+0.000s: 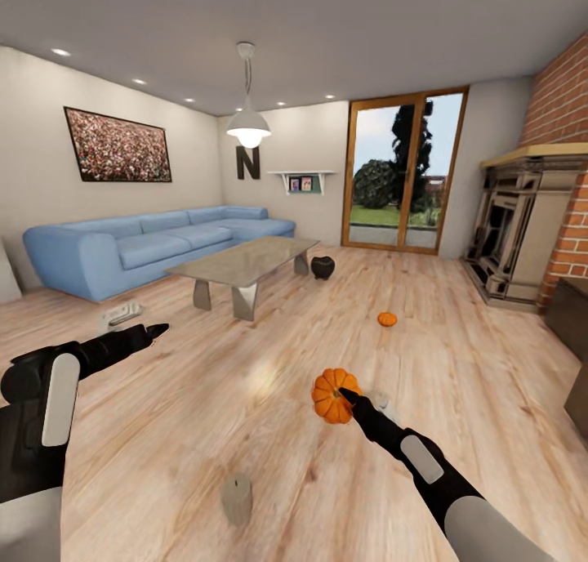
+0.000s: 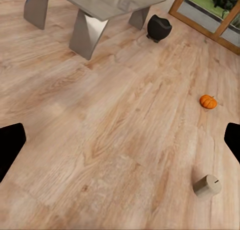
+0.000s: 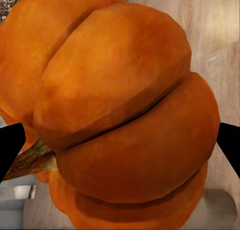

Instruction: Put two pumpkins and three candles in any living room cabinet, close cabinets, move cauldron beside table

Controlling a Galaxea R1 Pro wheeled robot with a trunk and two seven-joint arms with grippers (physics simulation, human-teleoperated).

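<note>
My right gripper (image 1: pixel 349 399) is shut on one orange pumpkin (image 1: pixel 331 394), held well above the wood floor; in the right wrist view that pumpkin (image 3: pixel 120 115) bulges between the two dark fingertips (image 3: pixel 10 152). A second pumpkin (image 1: pixel 387 318) (image 2: pixel 208 101) lies on the floor farther ahead. One cream candle (image 1: pixel 237 497) stands near my base, another candle (image 1: pixel 382 400) (image 2: pixel 207 185) sits just behind the right gripper. The black cauldron (image 1: pixel 322 267) (image 2: pixel 159 27) rests on the floor beside the grey table (image 1: pixel 245 260). My left gripper (image 1: pixel 155 330) (image 2: pixel 120 145) hovers open and empty. The dark-brown cabinet (image 1: pixel 569 313) is at the right edge.
A blue sofa (image 1: pixel 147 247) lines the left wall behind the table. A small white object (image 1: pixel 122 313) lies on the floor near it. A fireplace (image 1: pixel 514 235) with a red-brick column stands at the right, glass doors (image 1: pixel 400 174) at the back.
</note>
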